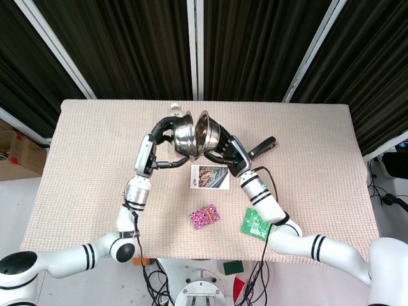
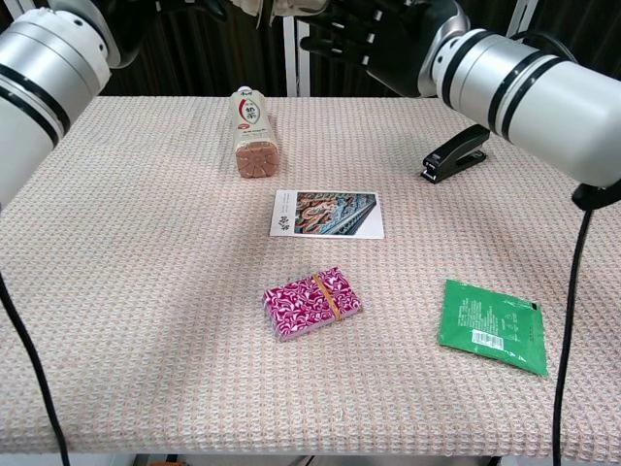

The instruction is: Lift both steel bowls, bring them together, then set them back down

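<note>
Both steel bowls held up off the table, pressed together near its far edge.

The left hand (image 1: 164, 131) grasps the left bowl (image 1: 183, 135); the right hand (image 1: 224, 151) grasps the right bowl (image 1: 209, 131), rims touching. Below them lie a bottle (image 2: 253, 134) (label unreadable), a postcard (image 2: 327, 215) and a stapler (image 2: 456, 152); the near table (image 2: 146, 388) lies mostly open.

Both steel bowls (image 1: 193, 135) shine like polished metal; the desk (image 2: 146, 291) wears rough, matt woven cloth; the green packet (image 2: 490, 326) looks glossy.
</note>
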`<action>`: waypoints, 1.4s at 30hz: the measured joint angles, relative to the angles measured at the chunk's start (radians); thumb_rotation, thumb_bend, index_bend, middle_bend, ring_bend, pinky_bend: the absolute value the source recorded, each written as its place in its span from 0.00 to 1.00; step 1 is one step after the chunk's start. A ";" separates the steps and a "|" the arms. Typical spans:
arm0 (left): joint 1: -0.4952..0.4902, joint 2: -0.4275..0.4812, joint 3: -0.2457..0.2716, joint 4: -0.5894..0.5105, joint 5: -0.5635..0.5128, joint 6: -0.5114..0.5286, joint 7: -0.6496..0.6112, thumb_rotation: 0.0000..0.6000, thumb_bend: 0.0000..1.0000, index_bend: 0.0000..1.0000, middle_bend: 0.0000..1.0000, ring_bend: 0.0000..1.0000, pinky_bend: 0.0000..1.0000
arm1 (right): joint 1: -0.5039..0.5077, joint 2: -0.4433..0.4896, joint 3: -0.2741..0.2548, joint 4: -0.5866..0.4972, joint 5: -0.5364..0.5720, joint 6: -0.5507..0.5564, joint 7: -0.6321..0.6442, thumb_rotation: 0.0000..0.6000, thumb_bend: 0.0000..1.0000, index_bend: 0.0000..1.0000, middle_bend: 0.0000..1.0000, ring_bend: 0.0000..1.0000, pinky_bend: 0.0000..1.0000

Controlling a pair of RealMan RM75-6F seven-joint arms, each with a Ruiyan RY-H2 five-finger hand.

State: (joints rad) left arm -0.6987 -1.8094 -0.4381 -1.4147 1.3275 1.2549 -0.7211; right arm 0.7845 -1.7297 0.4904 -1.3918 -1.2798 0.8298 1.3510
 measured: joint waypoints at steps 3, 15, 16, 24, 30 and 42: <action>-0.011 -0.011 0.001 0.014 0.000 -0.006 0.009 1.00 0.10 0.61 0.59 0.49 0.57 | 0.024 -0.011 0.004 0.011 0.000 -0.017 -0.003 1.00 0.21 0.71 0.55 0.52 0.49; 0.025 0.029 -0.001 0.023 -0.007 0.023 -0.029 1.00 0.11 0.61 0.60 0.49 0.58 | -0.018 0.030 -0.008 0.009 0.006 0.008 0.021 1.00 0.21 0.71 0.55 0.52 0.50; 0.024 0.032 -0.001 0.020 -0.007 0.020 -0.033 1.00 0.11 0.61 0.60 0.49 0.58 | -0.018 0.030 -0.010 0.007 0.003 0.008 0.022 1.00 0.21 0.71 0.55 0.52 0.50; -0.004 0.039 0.024 0.012 0.023 -0.023 -0.038 1.00 0.12 0.61 0.60 0.49 0.58 | 0.039 0.018 -0.025 0.010 -0.055 -0.030 0.045 1.00 0.21 0.71 0.55 0.52 0.50; 0.005 0.058 0.037 0.018 0.032 -0.016 -0.049 1.00 0.12 0.63 0.61 0.50 0.58 | 0.032 0.039 -0.048 0.015 -0.080 -0.021 0.072 1.00 0.21 0.71 0.55 0.52 0.50; 0.006 0.088 0.054 -0.002 0.049 -0.027 -0.078 1.00 0.12 0.63 0.61 0.50 0.59 | 0.022 0.058 -0.068 0.018 -0.074 0.001 0.088 1.00 0.21 0.71 0.55 0.52 0.50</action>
State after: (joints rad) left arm -0.6931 -1.7210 -0.3841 -1.4171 1.3769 1.2278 -0.7989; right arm 0.8064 -1.6721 0.4226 -1.3736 -1.3534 0.8305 1.4390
